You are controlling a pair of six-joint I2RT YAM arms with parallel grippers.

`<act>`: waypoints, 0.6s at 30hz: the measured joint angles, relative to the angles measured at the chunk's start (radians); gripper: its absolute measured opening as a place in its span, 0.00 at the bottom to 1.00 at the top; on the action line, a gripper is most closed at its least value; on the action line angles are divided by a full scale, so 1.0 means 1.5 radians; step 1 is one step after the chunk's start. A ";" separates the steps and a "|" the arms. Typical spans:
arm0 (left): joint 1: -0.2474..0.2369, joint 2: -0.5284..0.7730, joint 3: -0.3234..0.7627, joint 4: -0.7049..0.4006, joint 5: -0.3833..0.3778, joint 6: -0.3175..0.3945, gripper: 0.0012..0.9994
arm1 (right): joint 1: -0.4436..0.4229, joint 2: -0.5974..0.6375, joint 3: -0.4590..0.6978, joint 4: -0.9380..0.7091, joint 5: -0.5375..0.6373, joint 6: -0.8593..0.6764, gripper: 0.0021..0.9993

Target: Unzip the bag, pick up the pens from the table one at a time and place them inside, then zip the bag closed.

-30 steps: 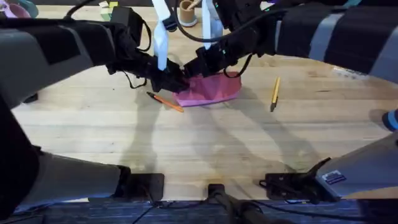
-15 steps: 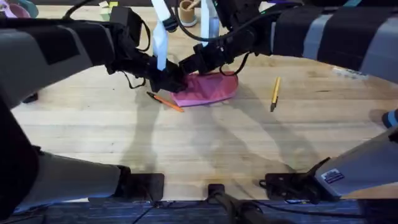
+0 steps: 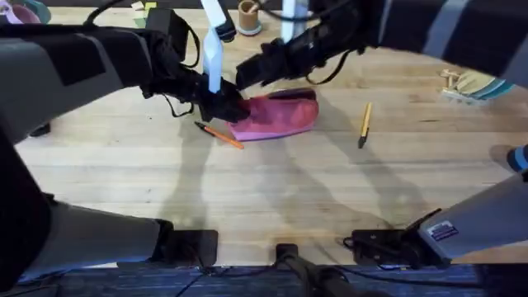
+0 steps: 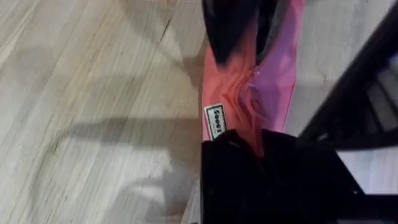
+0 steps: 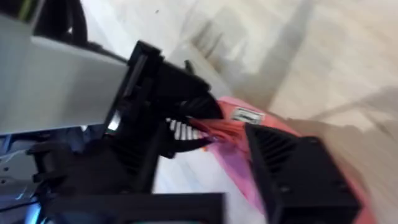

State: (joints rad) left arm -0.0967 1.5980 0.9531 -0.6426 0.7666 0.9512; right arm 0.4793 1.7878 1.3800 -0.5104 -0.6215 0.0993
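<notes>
Your left gripper (image 3: pixel 224 107) covers the pink pouch's (image 3: pixel 276 117) left end, so its zipper there is hidden. You can tell the right gripper (image 3: pixel 247 74) is not closed.

Pink bag (image 3: pixel 276 117), orange pen (image 3: pixel 221 135), yellow pen (image 3: pixel 364 123), pale table (image 3: pixel 272 198).

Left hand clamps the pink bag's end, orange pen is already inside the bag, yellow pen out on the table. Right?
Not quite. The overhead view shows the orange pen lying on the table just in front of the bag, not inside. The rest holds: the left hand clamps the bag's end, and the yellow pen lies on the table.
</notes>
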 joint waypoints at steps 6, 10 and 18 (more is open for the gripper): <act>0.000 0.000 0.000 0.000 0.000 0.000 0.04 | -0.047 -0.038 0.036 -0.076 0.077 -0.066 1.00; 0.000 0.000 0.000 0.000 0.000 0.000 0.04 | -0.064 -0.045 0.061 -0.122 0.120 -0.106 1.00; 0.000 0.000 0.000 0.000 0.000 0.000 0.04 | -0.067 -0.045 0.065 -0.157 0.161 -0.148 1.00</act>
State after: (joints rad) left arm -0.0967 1.5978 0.9531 -0.6426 0.7666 0.9512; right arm 0.3786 1.7203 1.4773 -0.7463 -0.3794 -0.1226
